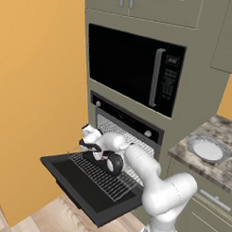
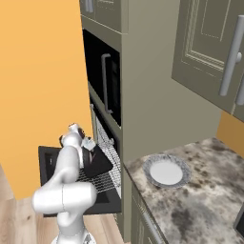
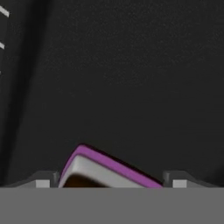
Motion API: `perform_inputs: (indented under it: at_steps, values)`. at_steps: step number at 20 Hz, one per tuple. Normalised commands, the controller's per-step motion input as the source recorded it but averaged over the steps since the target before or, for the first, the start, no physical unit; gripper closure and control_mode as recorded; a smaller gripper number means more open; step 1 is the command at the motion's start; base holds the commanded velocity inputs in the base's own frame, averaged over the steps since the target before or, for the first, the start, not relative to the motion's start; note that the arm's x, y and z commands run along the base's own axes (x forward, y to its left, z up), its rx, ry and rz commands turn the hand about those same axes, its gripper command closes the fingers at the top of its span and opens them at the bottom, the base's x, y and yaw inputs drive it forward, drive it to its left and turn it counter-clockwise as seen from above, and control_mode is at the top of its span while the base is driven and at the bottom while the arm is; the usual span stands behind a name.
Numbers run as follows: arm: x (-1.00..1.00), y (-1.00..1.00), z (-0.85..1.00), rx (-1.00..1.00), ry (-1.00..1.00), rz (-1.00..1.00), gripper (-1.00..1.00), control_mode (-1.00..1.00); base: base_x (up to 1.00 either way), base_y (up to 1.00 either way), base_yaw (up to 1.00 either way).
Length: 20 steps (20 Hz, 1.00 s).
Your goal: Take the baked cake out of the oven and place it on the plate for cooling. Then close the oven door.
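Cake (image 3: 109, 171) sits right between our fingertips, low in the hand view: a wedge with a pinkish-purple edge, a pale band under it and dark brown at the base. It lies on the black baking tray (image 3: 131, 78), which spreads dark behind it. Its long edge runs aslant across the gap, higher toward one fingertip and lower toward the other, so we judge the wedge is not squared to the jaws.

Outward now: the gripper (image 3: 111, 181) stands wide, one fingertip on either side of the slice, and we see no contact on either side. Whether the jaws are already closing we cannot tell.

From the left base view, the gripper (image 1: 90, 141) reaches down over the pulled-out wire rack (image 1: 104, 176), above the oven door (image 1: 80, 185) that lies dropped flat. The oven (image 1: 125, 120) gapes behind it.

The plate (image 1: 209, 149) waits on the counter (image 1: 220, 171) well off to the arm's right, apart from the oven. We reckon the coming move is a plain squeeze on the slice, then a lift and a long swing right.
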Motion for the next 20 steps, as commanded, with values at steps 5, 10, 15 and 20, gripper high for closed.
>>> perform_inputs:
  at_steps: [5, 10, 15, 20]
  values:
    - [-0.89, -0.01, 0.92, 0.00, -0.16, 0.00, 1.00, -1.00, 0.00, 0.00, 0.00]
    - [-1.00, -0.19, 0.76, -0.01, -0.09, 0.00, 1.00, -1.00, 0.00, 0.00, 0.00]
    - [-1.00, -0.35, 0.40, 0.00, 0.07, 0.00, 1.00, -1.00, 0.00, 0.00, 0.00]
    - [-1.00, -0.60, 0.30, 0.00, 0.20, 0.00, 1.00, -1.00, 0.00, 0.00, 0.00]
